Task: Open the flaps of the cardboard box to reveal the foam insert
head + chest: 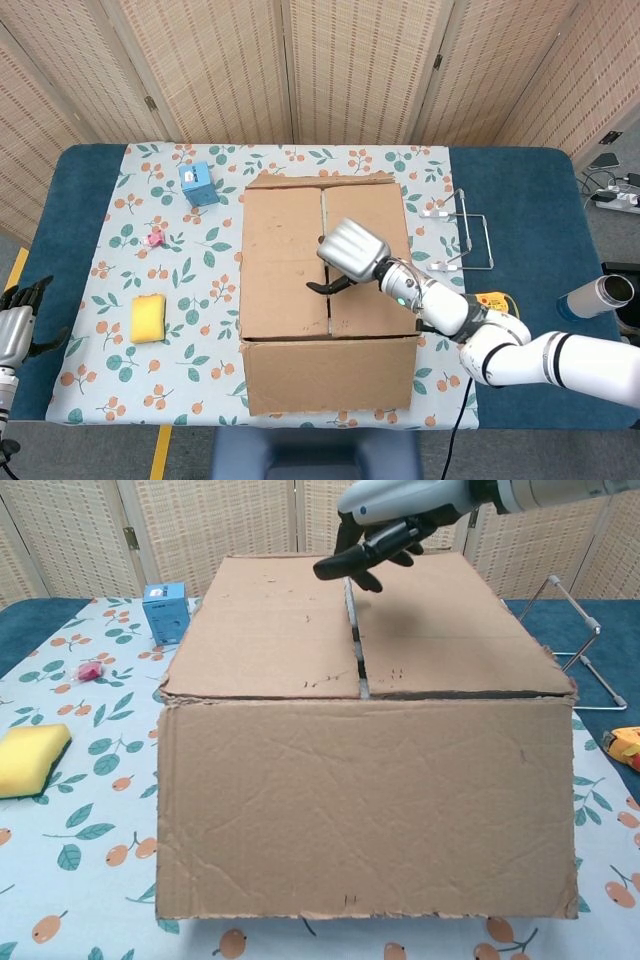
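While the cardboard box (328, 300) flaps lie closed, the right hand (349, 256) hovers empty, fingers spread, over their seam.

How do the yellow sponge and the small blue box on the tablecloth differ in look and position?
The yellow sponge is plain, soft-looking and has rounded corners; the small blue box is sharp-edged with white print on it. The sponge lies flat, the blue box stands taller. The sponge is nearer the robot's edge of the table, the blue box near the far edge. Both sit on the floral tablecloth, left of the cardboard box, untouched by either hand.
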